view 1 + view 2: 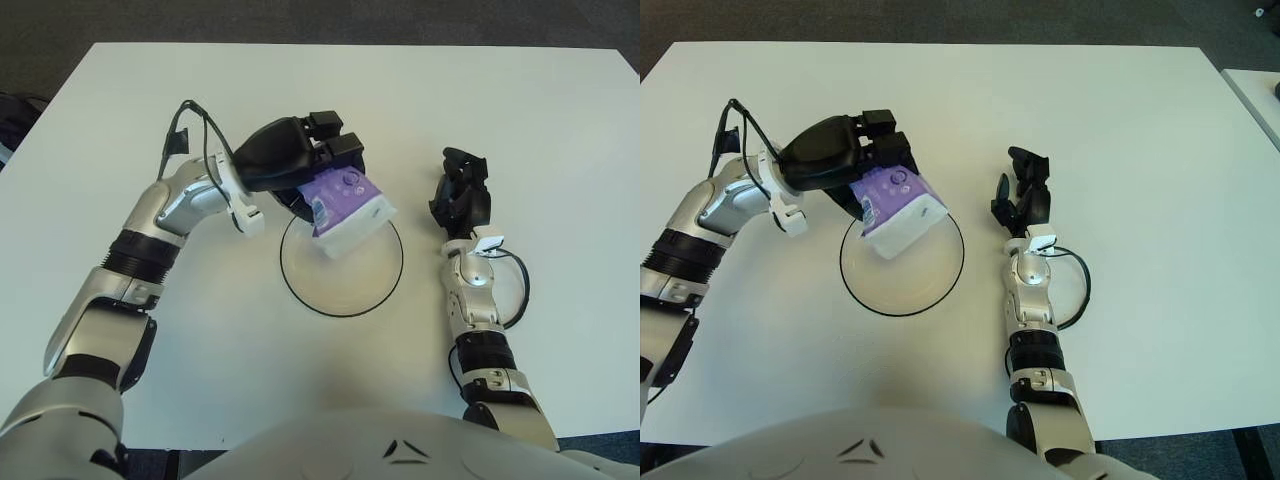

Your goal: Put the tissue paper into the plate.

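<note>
Your robot's left hand (305, 160) had its black fingers closed around the purple end of a purple-and-white soft tissue paper packet (348, 210), which hung tilted just below and to the right of that hand, its white end over the far middle part of the round, shallow, clear plate with a dark rim (375, 292) on the white table (520, 110). Your right hand (461, 193) showed well to the right of the plate, fingers loosely spread and holding nothing.
</note>
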